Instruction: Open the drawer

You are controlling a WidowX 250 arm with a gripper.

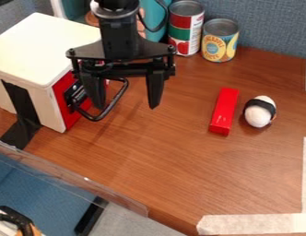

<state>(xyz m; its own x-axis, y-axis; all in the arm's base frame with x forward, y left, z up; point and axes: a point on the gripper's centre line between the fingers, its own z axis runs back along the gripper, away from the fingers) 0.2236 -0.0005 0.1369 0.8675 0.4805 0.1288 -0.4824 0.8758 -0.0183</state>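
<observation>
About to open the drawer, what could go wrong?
The end effector is open, one finger overlapping the handle in view; depth is unclear, so it might knock it instead of hooking it.

Black tape runs from the white box to the table; a hard pull might peel it.

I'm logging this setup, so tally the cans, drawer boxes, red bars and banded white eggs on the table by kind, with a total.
Cans: 2
Drawer box: 1
Red bar: 1
Banded egg: 1
Total: 5
</observation>
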